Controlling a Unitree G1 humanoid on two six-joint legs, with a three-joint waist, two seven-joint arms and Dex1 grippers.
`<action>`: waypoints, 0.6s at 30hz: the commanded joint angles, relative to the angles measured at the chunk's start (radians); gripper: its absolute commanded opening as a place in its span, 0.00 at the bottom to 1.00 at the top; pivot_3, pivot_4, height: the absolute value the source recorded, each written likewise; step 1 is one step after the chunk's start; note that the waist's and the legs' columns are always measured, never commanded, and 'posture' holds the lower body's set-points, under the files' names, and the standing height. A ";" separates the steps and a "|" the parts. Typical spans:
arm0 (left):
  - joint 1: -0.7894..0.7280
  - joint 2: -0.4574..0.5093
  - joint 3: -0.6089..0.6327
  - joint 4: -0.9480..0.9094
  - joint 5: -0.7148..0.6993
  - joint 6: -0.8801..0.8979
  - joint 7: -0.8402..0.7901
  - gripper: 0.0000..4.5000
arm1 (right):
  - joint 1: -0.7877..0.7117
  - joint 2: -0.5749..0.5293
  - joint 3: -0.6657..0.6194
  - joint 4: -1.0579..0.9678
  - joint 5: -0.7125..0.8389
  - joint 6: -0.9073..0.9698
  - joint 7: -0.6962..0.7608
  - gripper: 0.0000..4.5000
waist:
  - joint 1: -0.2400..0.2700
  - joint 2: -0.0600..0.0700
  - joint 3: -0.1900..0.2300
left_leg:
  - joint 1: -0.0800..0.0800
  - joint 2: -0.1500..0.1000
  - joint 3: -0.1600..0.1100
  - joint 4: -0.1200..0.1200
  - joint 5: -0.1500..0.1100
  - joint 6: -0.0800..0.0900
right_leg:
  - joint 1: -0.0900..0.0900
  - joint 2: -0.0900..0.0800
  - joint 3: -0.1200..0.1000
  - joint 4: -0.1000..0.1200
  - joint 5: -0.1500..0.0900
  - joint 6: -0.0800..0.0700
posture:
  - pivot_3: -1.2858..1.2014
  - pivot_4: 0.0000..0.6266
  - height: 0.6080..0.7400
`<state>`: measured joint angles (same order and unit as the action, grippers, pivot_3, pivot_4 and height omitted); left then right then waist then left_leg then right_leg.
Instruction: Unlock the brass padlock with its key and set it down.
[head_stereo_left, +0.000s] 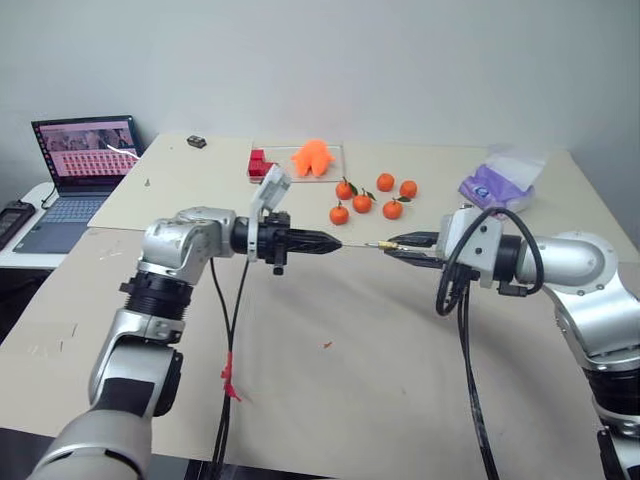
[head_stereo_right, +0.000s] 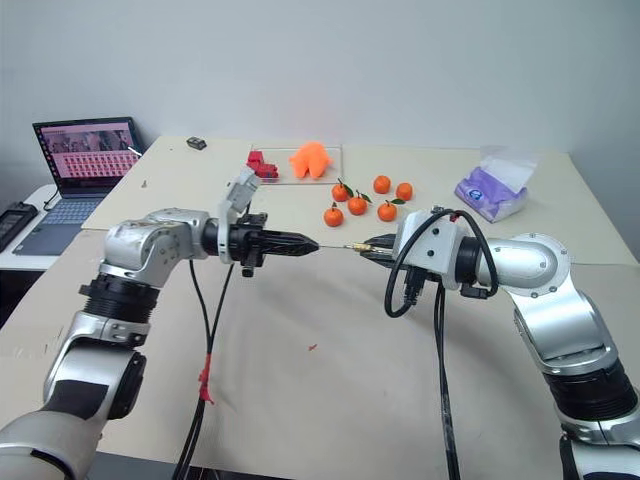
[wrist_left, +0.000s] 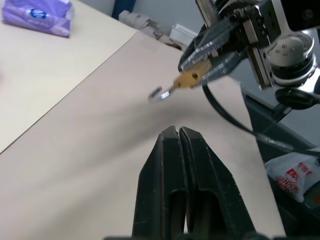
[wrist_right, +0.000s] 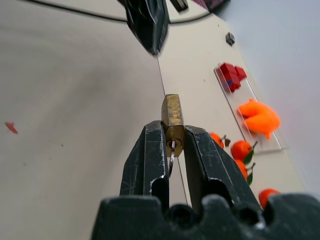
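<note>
Beige table (head_stereo_left: 330, 400): right gripper (wrist_right: 172, 140) pinches unmarked brass padlock (wrist_right: 172, 120).

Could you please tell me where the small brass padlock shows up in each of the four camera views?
Left eye view: small brass padlock mid-frame, at the right tool's tip.
Right eye view: mid-frame, below the round orange tangerines.
Left wrist view: upper middle, clamped in the right tool.
Right wrist view: centre, between the black fingers.
Shared landmark: the right tool.
</note>
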<state>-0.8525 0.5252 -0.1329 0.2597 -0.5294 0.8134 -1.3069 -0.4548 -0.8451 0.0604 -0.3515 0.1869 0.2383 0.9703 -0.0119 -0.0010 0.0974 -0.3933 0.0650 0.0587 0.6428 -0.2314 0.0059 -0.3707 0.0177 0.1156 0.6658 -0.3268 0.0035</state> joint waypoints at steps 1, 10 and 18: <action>0.023 0.053 0.038 -0.061 -0.018 0.022 -0.003 0.36 | -0.021 0.006 -0.010 0.023 -0.026 -0.075 -0.005 0.02 | 0.000 0.000 0.000 | 0.000 0.000 0.000 0.000 0.000 0.000 | 0.000 0.000 0.000 0.000 0.000 0.000 | 0.52 0.24 0.49; 0.107 0.166 0.070 -0.241 -0.105 0.127 -0.024 0.99 | -0.011 0.060 0.107 0.095 -0.162 -0.275 -0.009 0.02 | 0.000 0.000 0.000 | 0.001 0.001 0.000 0.000 0.000 0.000 | 0.000 0.000 -0.001 0.001 0.000 0.000 | 0.52 0.24 0.49; 0.171 0.256 0.016 -0.330 0.022 -0.050 -0.006 0.99 | 0.013 0.086 0.229 0.243 -0.363 -0.605 -0.073 0.02 | -0.001 0.000 0.000 | 0.001 0.001 0.000 0.001 0.000 0.000 | 0.000 0.000 0.000 0.001 0.000 0.000 | 0.52 0.24 0.49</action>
<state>-0.6877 0.7548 -0.1136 -0.0322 -0.5464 0.8327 -1.3124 -0.4449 -0.7647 0.2784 -0.1318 -0.1220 -0.2612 0.9384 -0.0133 -0.0014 0.0975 -0.3922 0.0662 0.0586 0.6433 -0.2315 0.0059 -0.3708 0.0184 0.1152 0.6668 -0.3268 0.0034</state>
